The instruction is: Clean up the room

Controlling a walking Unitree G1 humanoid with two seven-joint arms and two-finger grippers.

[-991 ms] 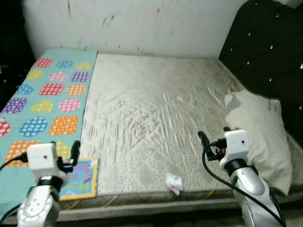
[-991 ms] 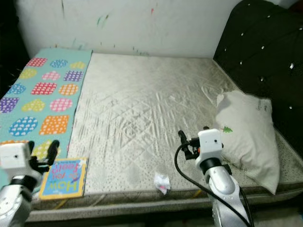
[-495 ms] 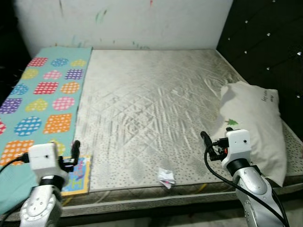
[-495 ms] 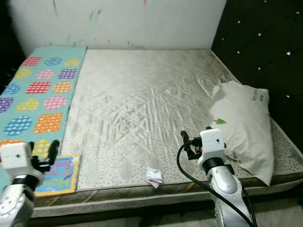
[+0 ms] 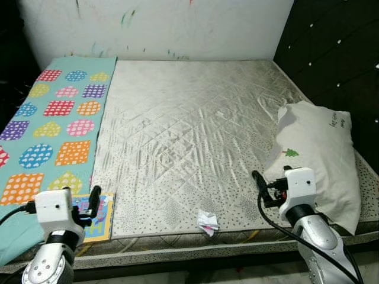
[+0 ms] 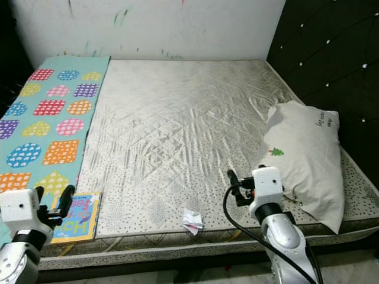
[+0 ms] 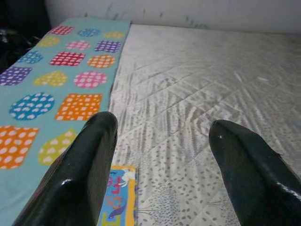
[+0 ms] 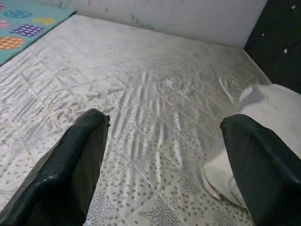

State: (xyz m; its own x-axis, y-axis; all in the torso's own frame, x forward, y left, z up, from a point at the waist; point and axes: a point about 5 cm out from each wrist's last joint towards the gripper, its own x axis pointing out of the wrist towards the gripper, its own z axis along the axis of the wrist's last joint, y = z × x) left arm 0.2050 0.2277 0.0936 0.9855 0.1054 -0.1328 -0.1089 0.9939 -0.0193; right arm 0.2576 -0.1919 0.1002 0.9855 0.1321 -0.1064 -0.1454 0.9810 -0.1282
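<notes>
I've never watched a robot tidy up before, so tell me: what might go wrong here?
The crumpled scrap lies at the mattress edge; a clumsy grab by the open right gripper might knock it to the floor. The book overhangs the same edge near the open left gripper and could slide off.

The mattress (image 5: 189,130) is silvery grey, quilted in diamonds with small dark speckles. Left of it lies a teal blanket (image 5: 53,112) with polka-dotted patches in red, orange, purple, yellow and blue. On the mattress, a cream pillow (image 5: 320,148) bears a small green tree, a crumpled wrapper (image 5: 208,221) is white and pink, and a book (image 5: 100,213) is blue with a yellow border.
</notes>
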